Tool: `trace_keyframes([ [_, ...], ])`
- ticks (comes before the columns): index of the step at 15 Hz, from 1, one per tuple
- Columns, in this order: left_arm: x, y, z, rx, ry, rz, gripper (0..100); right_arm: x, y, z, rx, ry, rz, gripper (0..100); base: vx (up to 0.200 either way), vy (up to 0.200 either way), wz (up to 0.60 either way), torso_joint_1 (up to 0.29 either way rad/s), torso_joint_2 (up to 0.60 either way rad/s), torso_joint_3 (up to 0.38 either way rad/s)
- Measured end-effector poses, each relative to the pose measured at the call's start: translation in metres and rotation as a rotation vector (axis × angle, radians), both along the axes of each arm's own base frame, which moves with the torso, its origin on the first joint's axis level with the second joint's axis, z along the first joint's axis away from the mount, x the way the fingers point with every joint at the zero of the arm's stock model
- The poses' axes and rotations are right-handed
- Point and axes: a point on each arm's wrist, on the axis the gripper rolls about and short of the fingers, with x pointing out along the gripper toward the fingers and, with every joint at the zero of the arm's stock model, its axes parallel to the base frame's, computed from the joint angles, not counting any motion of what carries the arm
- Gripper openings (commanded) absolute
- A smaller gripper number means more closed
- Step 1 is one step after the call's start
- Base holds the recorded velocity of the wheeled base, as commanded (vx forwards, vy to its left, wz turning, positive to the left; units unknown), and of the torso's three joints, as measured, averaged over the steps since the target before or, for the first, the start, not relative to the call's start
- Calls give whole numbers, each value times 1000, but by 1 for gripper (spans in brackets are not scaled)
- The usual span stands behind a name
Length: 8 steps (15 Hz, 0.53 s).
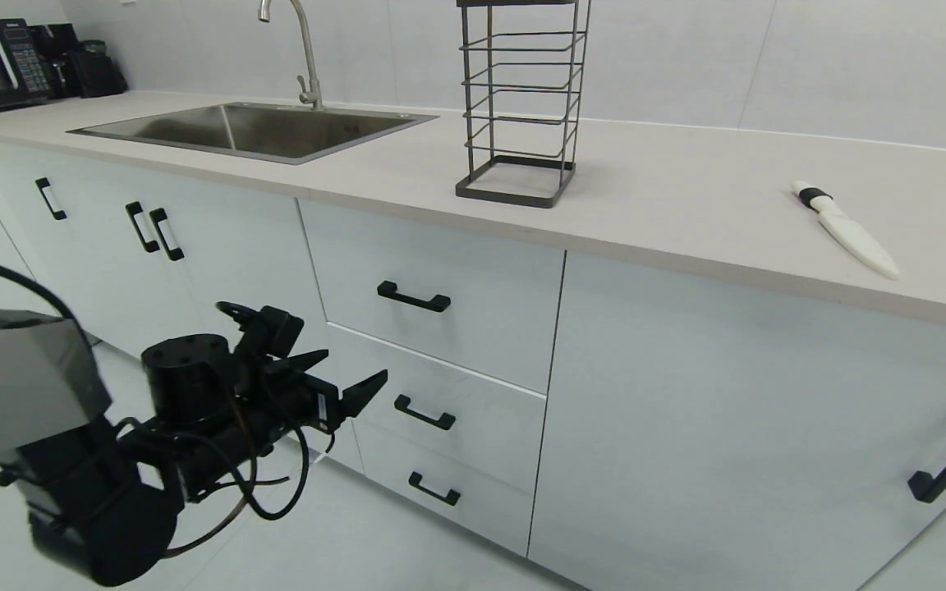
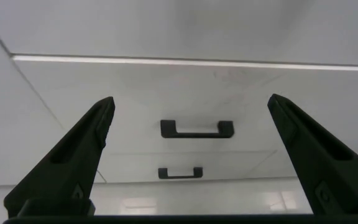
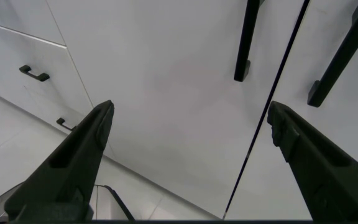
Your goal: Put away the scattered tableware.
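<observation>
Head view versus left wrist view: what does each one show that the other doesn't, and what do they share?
Head view: the knife lying on the countertop, the wire rack and the sink. Left wrist view: the straight-on line-up, with a drawer handle framed between the fingers. Shared: the open left gripper and that same handle.

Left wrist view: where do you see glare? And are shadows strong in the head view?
Left wrist view: a bright line along the top edge of the drawer, light patches mirrored on the glossy floor. Head view: the wire rack casts only a faint shadow on the counter.
</observation>
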Motion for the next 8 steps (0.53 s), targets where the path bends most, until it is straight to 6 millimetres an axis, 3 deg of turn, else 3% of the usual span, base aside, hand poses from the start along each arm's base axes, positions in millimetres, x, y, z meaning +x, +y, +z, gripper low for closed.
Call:
trace_keyframes([
  [4,-62,20,36,-18,-70,8,100,0,0,0,0,0,0,100,0,0,0,0,0,0],
  [8,-122,42,76,-64,-254,42,100,0,0,0,0,1,0,100,0,0,0,0,0,0],
])
